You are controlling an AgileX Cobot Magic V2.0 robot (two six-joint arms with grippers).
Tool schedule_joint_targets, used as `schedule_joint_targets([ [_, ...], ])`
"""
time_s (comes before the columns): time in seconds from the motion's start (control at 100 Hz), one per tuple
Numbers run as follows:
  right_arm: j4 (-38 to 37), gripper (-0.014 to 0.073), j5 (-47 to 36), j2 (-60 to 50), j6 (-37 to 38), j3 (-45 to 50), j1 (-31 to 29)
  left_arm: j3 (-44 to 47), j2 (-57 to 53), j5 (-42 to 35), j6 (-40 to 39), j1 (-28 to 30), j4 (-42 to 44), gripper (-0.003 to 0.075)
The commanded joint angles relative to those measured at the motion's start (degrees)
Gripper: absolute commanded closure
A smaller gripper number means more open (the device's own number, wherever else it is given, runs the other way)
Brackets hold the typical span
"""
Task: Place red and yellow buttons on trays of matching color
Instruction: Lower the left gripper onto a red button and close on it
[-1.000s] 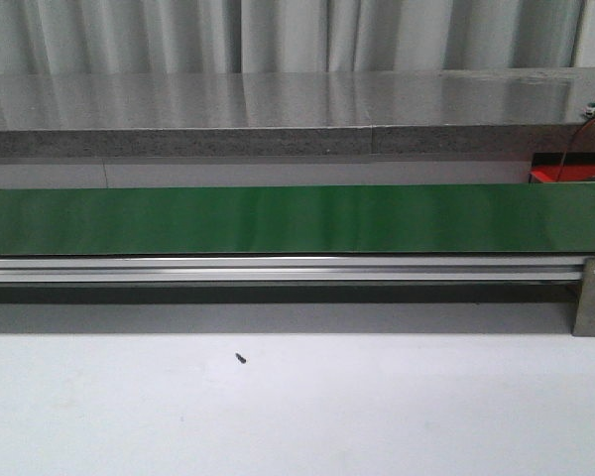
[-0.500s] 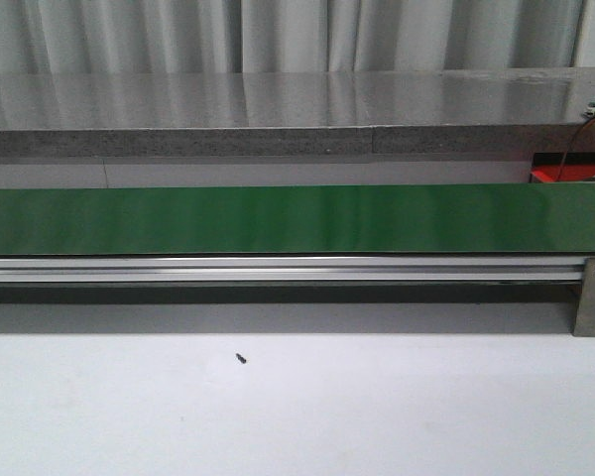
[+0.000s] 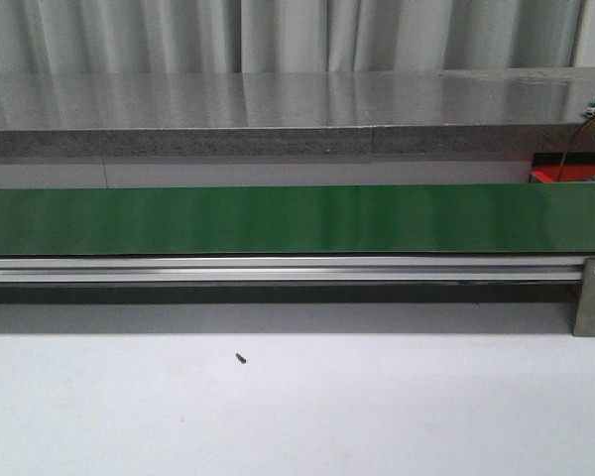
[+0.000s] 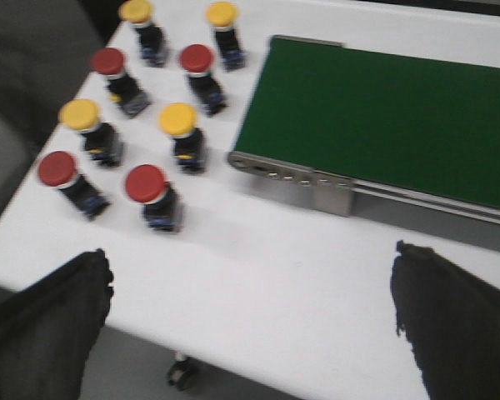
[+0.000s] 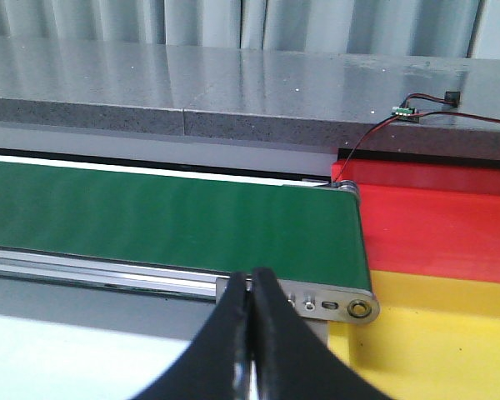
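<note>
In the left wrist view, several red and yellow buttons stand in two rows on the white table beside the end of the green conveyor belt [image 4: 383, 117]. The nearest are a red button [image 4: 145, 182], another red button [image 4: 57, 167] and a yellow button [image 4: 177, 119]. My left gripper [image 4: 250, 325] hangs open above the table's edge, short of the buttons, with nothing between its fingers. In the right wrist view, my right gripper [image 5: 252, 283] is shut and empty in front of the belt's other end. The red tray [image 5: 433, 221] and yellow tray [image 5: 437, 333] lie just past that end.
The green belt [image 3: 297, 220] on its aluminium rail [image 3: 278, 268] crosses the front view, with a grey stone counter [image 3: 278, 109] behind it. A small dark speck [image 3: 241, 358] lies on the white table. Neither arm shows in the front view.
</note>
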Motion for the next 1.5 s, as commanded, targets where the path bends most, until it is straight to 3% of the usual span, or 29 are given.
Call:
schedule_joint_targets([
  [0.0, -0.7, 0.0662, -4.7, -0.8, 0.1, -1.1, 0.1, -3.2, 2.7, 0.7, -3.8, -0.5, 8.2, 0.0062],
  [0.25, -0.7, 0.0662, -4.7, -0.8, 0.1, -1.1, 0.1, -9.3, 13.6, 1.7, -4.8, 2.5, 12.3, 0.0062],
  [0.44, -0.7, 0.0662, -4.7, -0.8, 0.1, -1.1, 0.1, -12.1, 21.1, -4.4, -4.8, 12.6, 10.9, 0.0062],
  [0.58, -0.7, 0.0662, -4.7, -0.8, 0.1, -1.1, 0.1, -12.5, 26.2, -9.9, -2.9, 19.8, 5.1, 0.0062],
  [0.79, -0.7, 0.0662, -4.7, -0.8, 0.1, -1.1, 0.1, -12.5, 36.1, -16.5, -1.0, 26.7, 0.0, 0.0062],
  [1.02, -0.7, 0.0662, -4.7, -0.8, 0.1, -1.1, 0.1, -12.6, 46.7, -22.4, -1.0, 28.9, -2.8, 0.0062],
  [1.49, -0.7, 0.0662, -4.7, -0.8, 0.1, -1.1, 0.1, -18.4, 58.8, -23.3, 2.2, 28.9, -5.6, 0.0062],
])
